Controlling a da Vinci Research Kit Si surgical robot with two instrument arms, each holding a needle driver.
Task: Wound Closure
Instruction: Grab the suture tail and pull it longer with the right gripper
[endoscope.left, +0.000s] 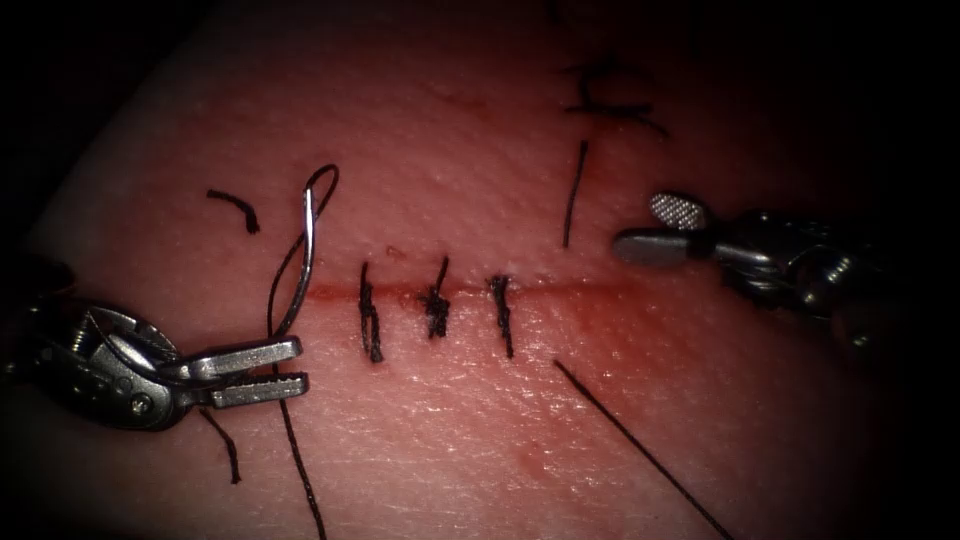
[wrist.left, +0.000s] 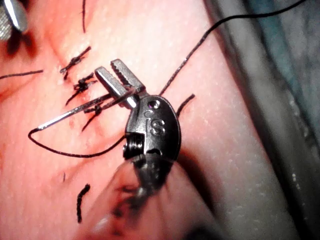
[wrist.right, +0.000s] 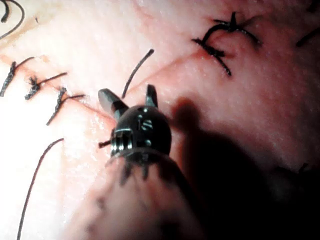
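Left tool (endoscope.left: 290, 368) sat left of the cut (endoscope.left: 560, 290), jaws slightly apart, the needle (endoscope.left: 305, 262) lying just at or between them near one end; whether they actually gripped it, cannot tell. Needle arced upward across the cut line at the cut's left end, free of the tissue (endoscope.left: 480, 440) as far as visible. Thread (endoscope.left: 290, 430) trailed from the needle below the cut. Right tool (endoscope.left: 655, 228) hovered above the cut's right end, jaws apart, holding nothing. Three stitches (endoscope.left: 437, 300) crossed the cut. Judgement: a firm, squared grip on the needle's body would matter before any bite.
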